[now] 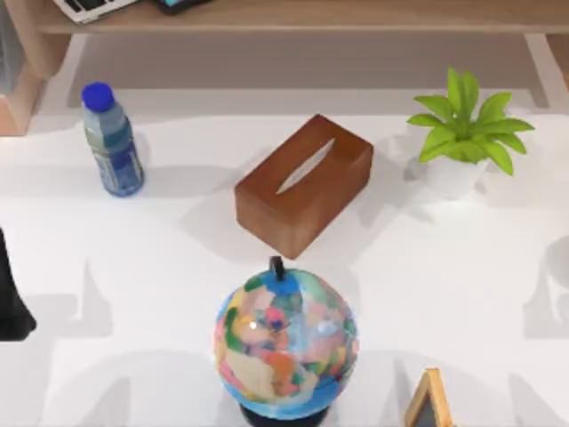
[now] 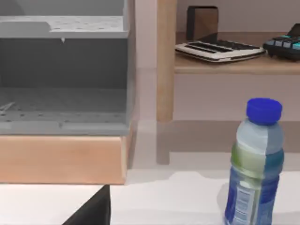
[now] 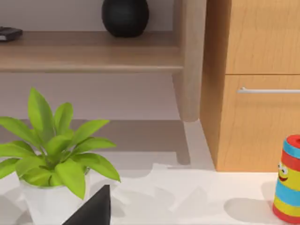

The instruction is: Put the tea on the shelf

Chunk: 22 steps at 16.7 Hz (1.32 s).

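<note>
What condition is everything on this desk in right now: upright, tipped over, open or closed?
bottle: upright, blue cap on.
tissue box: lying flat, slot facing up.
plant: upright in its white pot.
globe: upright on its stand.
shelf: holding a keyboard.
drawer: shut.
striped can: upright.
left arm: at the table's left edge.

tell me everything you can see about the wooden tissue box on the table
The tissue box is a reddish-brown, wood-look rectangular block with a narrow pale slot along its top. It lies flat on the white table near the middle, turned diagonally. Nothing touches it: the globe stands in front, the bottle to the left, the plant to the right.
</note>
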{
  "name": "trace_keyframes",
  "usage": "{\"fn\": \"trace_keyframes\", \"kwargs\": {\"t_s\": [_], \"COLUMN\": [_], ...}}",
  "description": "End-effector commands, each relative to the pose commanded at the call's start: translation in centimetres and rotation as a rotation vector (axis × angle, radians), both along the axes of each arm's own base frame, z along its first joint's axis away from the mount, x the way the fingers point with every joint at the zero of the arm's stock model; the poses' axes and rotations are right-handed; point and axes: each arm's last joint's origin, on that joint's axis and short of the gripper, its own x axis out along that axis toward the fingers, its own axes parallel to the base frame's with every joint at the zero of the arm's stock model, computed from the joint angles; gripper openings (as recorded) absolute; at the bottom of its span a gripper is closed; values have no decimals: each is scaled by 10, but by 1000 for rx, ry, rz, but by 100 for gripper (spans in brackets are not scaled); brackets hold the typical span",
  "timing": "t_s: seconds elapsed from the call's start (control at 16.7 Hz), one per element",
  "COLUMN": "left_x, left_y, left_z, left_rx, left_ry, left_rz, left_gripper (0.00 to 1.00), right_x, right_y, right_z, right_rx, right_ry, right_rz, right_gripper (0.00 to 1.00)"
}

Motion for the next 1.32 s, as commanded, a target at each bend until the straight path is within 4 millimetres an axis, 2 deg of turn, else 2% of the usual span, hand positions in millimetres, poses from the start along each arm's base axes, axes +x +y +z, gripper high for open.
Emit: {"fn": "trace_keyframes", "kwargs": {"t_s": [0.42, 0.78, 1.08, 1.32], "left_x": [0, 0, 0, 0], "left_y": [0, 0, 0, 0], "left_z": [0, 0, 0, 0], "left_rx": [0, 0, 0, 0], "left_ry": [0, 0, 0, 0], "left_rz": [0, 0, 0, 0], "left_gripper": [100, 100, 100, 100], "right_x": [9, 41, 66, 70], "right_y": [-7, -38, -85, -122], "right_z": [8, 14, -8, -39], "right_rx": [-14, -44, -43, -29], "right_ry": [-13, 10, 62, 87], "right_rz": [-4, -12, -15, -16], "right_gripper": [100, 100, 100, 100]}}
